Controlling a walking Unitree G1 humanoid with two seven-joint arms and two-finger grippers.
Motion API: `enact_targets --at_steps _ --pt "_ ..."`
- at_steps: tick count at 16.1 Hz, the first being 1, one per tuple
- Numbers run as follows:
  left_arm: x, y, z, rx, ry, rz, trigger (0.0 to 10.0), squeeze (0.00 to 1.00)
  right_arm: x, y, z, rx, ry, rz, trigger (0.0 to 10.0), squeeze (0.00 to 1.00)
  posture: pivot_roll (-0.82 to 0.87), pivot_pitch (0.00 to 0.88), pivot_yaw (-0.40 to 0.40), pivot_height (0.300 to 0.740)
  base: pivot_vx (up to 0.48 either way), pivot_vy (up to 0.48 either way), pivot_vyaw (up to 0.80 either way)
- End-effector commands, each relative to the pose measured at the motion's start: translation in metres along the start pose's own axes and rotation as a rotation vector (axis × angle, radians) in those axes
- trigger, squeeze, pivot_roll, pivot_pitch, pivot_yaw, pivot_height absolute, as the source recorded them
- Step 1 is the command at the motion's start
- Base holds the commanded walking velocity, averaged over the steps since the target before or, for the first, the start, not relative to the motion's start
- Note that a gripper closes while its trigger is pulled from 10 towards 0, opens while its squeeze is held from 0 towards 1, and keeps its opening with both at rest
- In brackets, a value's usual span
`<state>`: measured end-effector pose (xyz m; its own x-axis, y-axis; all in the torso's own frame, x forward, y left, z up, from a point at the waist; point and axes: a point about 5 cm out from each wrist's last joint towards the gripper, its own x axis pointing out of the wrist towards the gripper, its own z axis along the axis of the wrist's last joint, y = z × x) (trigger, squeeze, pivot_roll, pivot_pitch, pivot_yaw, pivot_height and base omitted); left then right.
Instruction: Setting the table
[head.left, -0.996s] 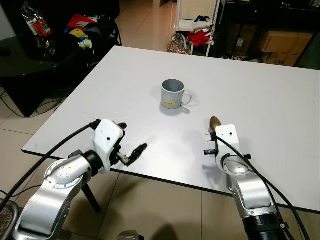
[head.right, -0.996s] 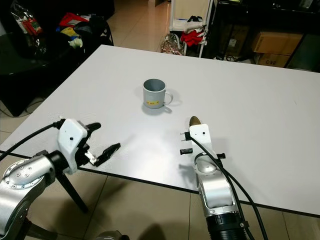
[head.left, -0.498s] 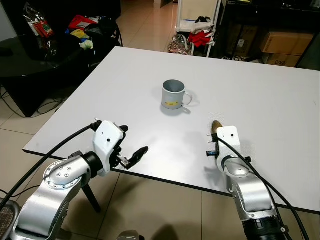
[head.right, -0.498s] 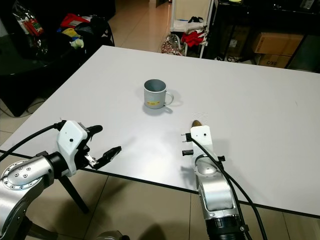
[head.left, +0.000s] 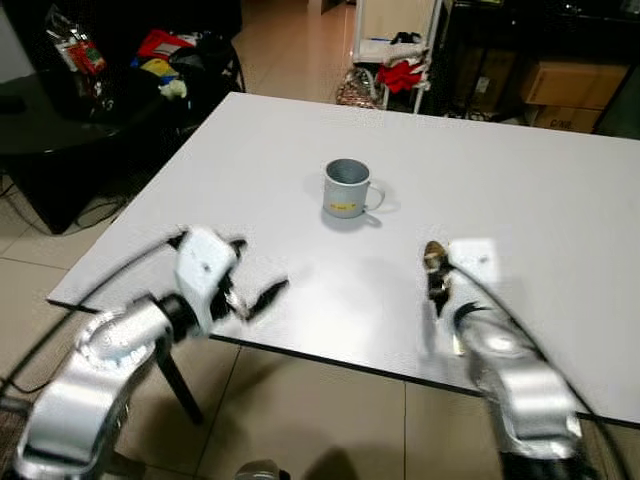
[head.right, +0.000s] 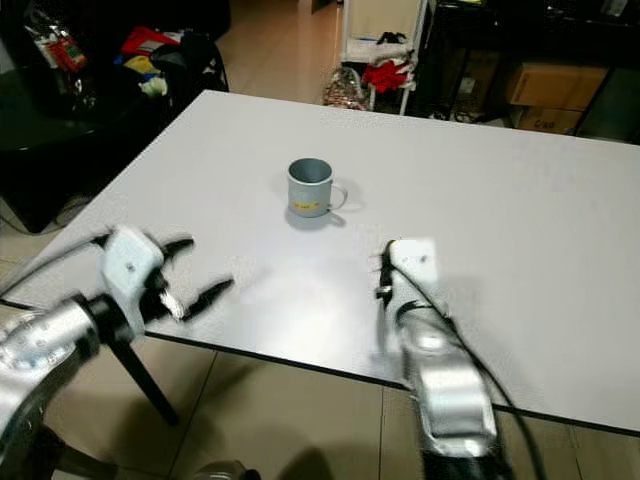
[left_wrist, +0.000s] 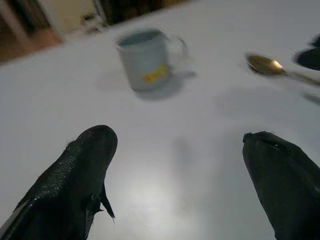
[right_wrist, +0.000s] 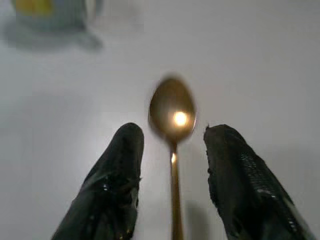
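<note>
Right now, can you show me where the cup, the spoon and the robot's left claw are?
cup (head.left: 347, 190), left eye view, on its grey side wall.
spoon (right_wrist: 172, 107), right wrist view, on its golden bowl.
left gripper (left_wrist: 182, 172), left wrist view, midway between its two black fingertips.

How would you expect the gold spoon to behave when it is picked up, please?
The spoon looks like polished metal, so probably stiff and fairly slippery between the right end effector fingers. Its thin handle likely gives little to grip, so it may pivot. It seems light.
</note>
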<state>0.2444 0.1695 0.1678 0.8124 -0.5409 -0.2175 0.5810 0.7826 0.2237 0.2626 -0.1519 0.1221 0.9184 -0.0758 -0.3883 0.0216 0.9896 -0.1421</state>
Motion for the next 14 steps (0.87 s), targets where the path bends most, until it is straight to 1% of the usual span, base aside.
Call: enact_targets --at_steps 1,2,3,4,5,6,8,10,14 --pt "-0.001 0.006 0.006 0.011 -0.030 0.043 10.0 0.00 -0.005 -0.003 0.008 0.018 -0.051 0.015 10.0 1.00 0.17 0.000 0.022 0.740 0.000 0.000 0.00" --pt "-0.001 0.011 0.008 0.010 -0.048 0.106 10.0 0.00 -0.007 -0.004 0.013 0.011 -0.100 0.024 10.0 1.00 0.17 0.000 0.022 0.740 0.000 0.000 0.00" --pt "0.000 0.016 0.010 0.006 -0.077 0.219 10.0 0.00 -0.008 -0.005 0.016 -0.041 -0.172 0.019 10.0 1.00 0.16 0.000 0.023 0.740 0.000 0.000 0.00" --pt "0.000 0.017 0.010 -0.002 -0.080 0.244 10.0 0.00 -0.009 -0.005 0.017 -0.041 -0.196 0.018 10.0 1.00 0.16 0.000 0.022 0.740 0.000 0.000 0.00" --pt "-0.001 0.018 0.009 -0.023 -0.087 0.346 10.0 0.00 -0.011 -0.002 0.020 0.018 -0.226 0.079 10.0 1.00 0.16 0.000 0.021 0.740 0.000 0.000 0.00" --pt "-0.001 0.018 0.008 -0.044 -0.091 0.400 10.0 0.00 -0.013 0.002 0.022 0.064 -0.246 0.135 10.0 1.00 0.16 0.000 0.017 0.740 0.000 0.000 0.00" --pt "-0.001 0.010 0.007 -0.064 -0.089 0.410 10.0 0.00 -0.020 0.013 0.029 0.052 -0.309 0.239 10.0 1.00 0.15 0.000 0.012 0.740 0.000 0.000 0.80" --pt "0.001 0.006 0.003 -0.077 -0.073 0.435 10.0 0.00 -0.027 0.021 0.032 0.057 -0.346 0.311 10.0 1.00 0.13 0.000 0.013 0.740 0.000 0.000 0.80" --pt "0.001 0.000 -0.004 -0.096 -0.047 0.477 10.0 0.00 -0.031 0.020 0.028 0.044 -0.355 0.338 10.0 1.00 0.13 0.000 -0.010 0.740 0.000 0.000 0.80"
